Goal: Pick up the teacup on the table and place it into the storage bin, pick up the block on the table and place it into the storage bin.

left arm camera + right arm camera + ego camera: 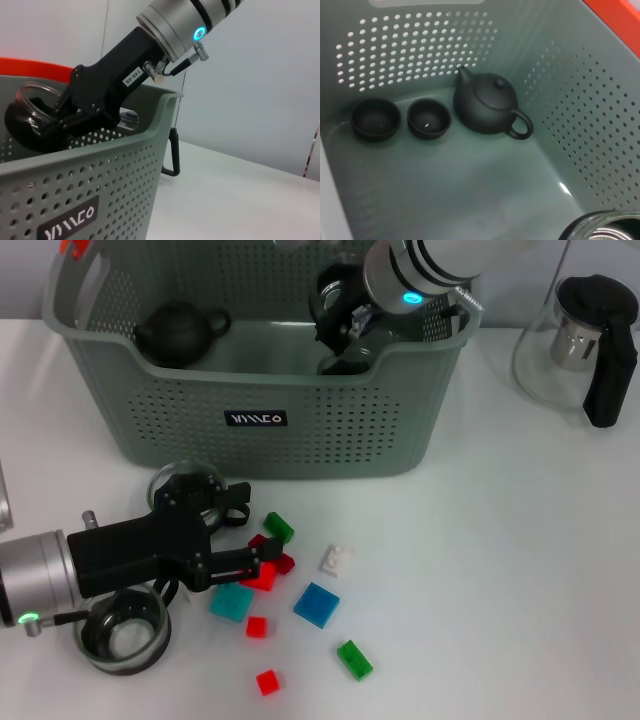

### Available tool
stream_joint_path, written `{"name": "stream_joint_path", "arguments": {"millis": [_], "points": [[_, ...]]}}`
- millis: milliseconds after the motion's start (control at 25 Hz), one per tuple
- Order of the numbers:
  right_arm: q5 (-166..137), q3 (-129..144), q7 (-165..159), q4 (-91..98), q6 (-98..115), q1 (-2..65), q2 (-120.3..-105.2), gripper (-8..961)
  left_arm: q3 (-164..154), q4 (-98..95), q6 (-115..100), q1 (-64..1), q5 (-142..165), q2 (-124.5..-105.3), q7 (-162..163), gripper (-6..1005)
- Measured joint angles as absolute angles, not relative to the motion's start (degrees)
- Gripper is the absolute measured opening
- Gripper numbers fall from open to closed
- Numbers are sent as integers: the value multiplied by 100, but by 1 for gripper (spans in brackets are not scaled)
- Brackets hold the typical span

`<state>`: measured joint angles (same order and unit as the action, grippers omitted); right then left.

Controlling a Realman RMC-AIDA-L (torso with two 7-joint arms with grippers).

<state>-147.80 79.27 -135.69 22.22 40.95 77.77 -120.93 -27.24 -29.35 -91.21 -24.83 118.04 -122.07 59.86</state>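
Reaching into the storage bin [180,430], the teacup [27,117] is held clamped in the right gripper [345,325], while blocks [316,604] lie nearest the left gripper [235,540], whose fingers are wide open.

Silver wrists, glowing rings, black left hand [235,540].

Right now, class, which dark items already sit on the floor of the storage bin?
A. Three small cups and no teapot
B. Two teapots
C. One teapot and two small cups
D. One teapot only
C: the right wrist view into the storage bin shows one dark teapot with two small dark cups beside it.
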Motion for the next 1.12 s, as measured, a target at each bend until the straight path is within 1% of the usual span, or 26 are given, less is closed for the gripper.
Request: {"name": "stream_joint_path", "arguments": {"millis": [600, 920, 1120], "points": [[-14756, 7927, -13588, 2215, 4168, 7717, -12081, 53, -2725, -2935, -9127, -2481, 11804, -12212, 5985, 844], [-14780, 7944, -13599, 2206, 4271, 7711, -12076, 74, -2724, -2935, -9114, -2470, 11804, -12224, 5985, 844], [-14771, 7931, -13697, 2393, 4264, 7655, -12068, 271, -2724, -2936, -9114, -2443, 11804, -12234, 5985, 843]]}}
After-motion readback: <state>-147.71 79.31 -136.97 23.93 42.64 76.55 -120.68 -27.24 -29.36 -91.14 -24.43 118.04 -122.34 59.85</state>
